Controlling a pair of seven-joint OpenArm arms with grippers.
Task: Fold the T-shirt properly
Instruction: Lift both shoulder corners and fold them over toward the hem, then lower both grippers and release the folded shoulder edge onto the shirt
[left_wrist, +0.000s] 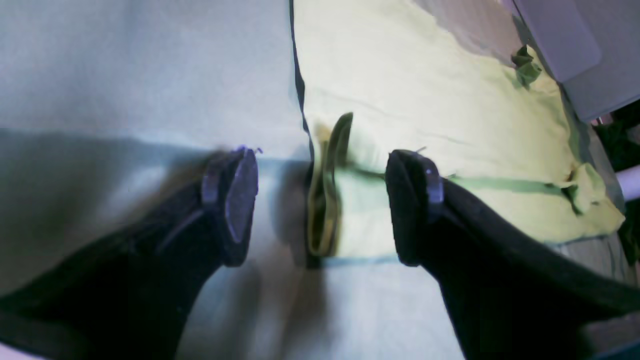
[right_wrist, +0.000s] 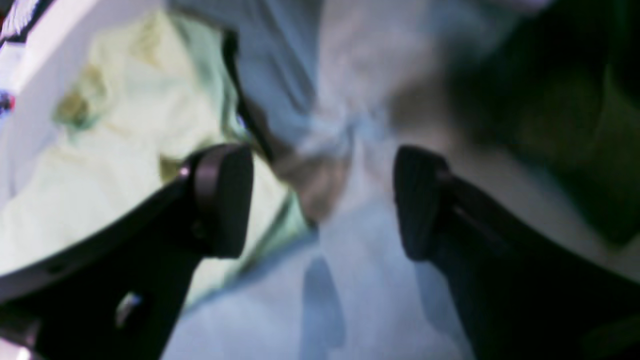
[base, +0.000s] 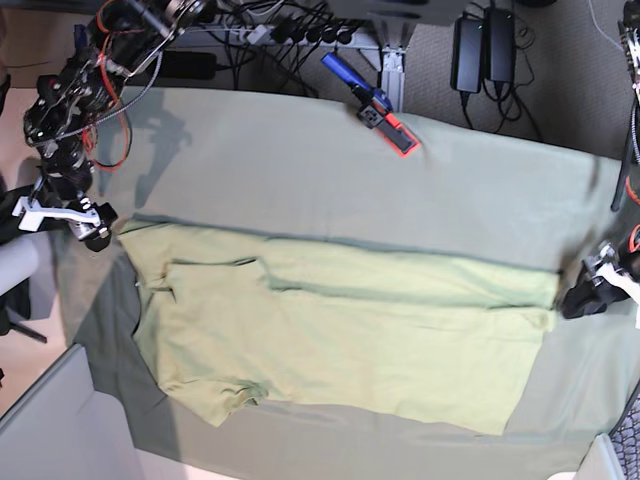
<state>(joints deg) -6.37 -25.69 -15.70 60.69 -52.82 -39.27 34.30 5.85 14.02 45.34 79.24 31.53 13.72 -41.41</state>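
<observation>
The light yellow-green T-shirt lies spread on the grey-green table cloth, its far long edge folded over onto itself. At the shirt's right end my left gripper stands open. In the left wrist view a raised fold of the T-shirt's edge sits between the spread fingers of the left gripper, ungripped. My right gripper is open at the shirt's far left corner. In the blurred right wrist view the right gripper hangs over bunched table cloth, the T-shirt beside its left finger.
A red and blue tool lies at the table's back edge, with cables and power bricks behind it. A grey panel stands at the near left corner. A pale board borders the shirt's far side in the left wrist view.
</observation>
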